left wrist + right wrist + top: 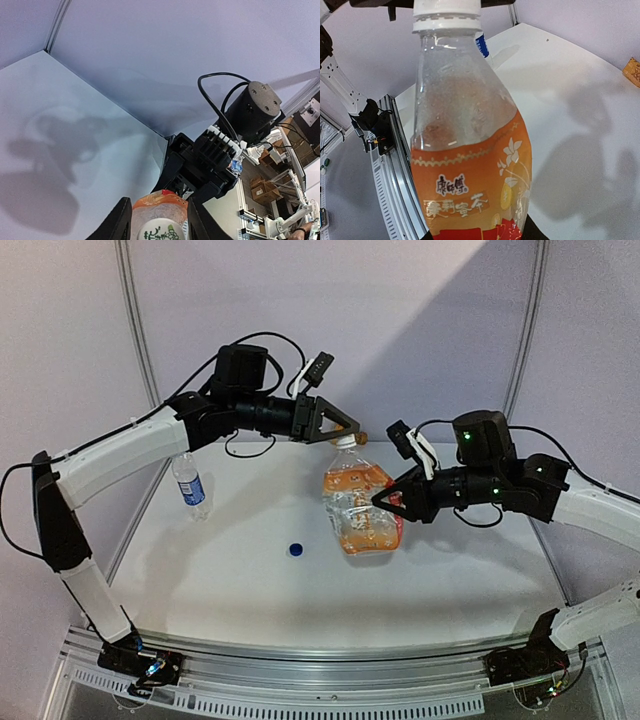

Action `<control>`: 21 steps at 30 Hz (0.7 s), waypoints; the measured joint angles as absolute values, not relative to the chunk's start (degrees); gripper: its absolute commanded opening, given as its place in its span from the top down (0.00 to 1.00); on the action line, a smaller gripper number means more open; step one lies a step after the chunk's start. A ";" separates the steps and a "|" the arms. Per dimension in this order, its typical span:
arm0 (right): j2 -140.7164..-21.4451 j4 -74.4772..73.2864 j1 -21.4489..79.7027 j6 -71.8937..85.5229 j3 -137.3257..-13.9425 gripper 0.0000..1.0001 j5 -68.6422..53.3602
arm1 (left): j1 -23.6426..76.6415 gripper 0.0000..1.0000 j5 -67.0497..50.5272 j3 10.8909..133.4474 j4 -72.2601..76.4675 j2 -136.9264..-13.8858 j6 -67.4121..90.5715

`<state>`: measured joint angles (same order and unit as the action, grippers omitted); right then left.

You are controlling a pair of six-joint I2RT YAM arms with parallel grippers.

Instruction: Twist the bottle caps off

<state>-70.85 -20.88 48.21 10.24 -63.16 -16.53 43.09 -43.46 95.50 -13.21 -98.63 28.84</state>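
The left gripper (348, 433) is closing on the white cap (447, 15), one finger (120, 222) at each side, at the top of the orange bottle (350, 495). The right gripper (385, 502) grasps that bottle by its labelled body, over the middle of the table (250, 590). The dark blue cap (296, 549) lies loose on the table, well apart from the water bottle (190, 485) standing at the left
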 measured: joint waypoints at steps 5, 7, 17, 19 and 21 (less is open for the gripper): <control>-71.13 -20.93 48.21 10.26 -63.16 1.00 -16.53 | 43.24 0.60 -43.70 95.50 -13.17 -99.50 28.75; -71.24 -20.86 48.21 10.26 -63.16 1.00 -16.56 | 43.31 0.61 -43.70 95.50 -13.17 -99.63 28.75; -71.64 -20.75 48.18 10.85 -63.16 1.00 -16.45 | 43.44 0.96 -43.79 95.50 -13.15 -99.96 28.32; -71.66 -20.84 48.18 10.94 -63.16 1.00 -16.40 | 43.44 0.97 -43.79 95.50 -13.13 -100.05 28.32; -71.75 -20.99 48.18 11.07 -63.22 1.00 -16.25 | 43.44 0.99 -43.64 95.50 -13.17 -100.12 28.32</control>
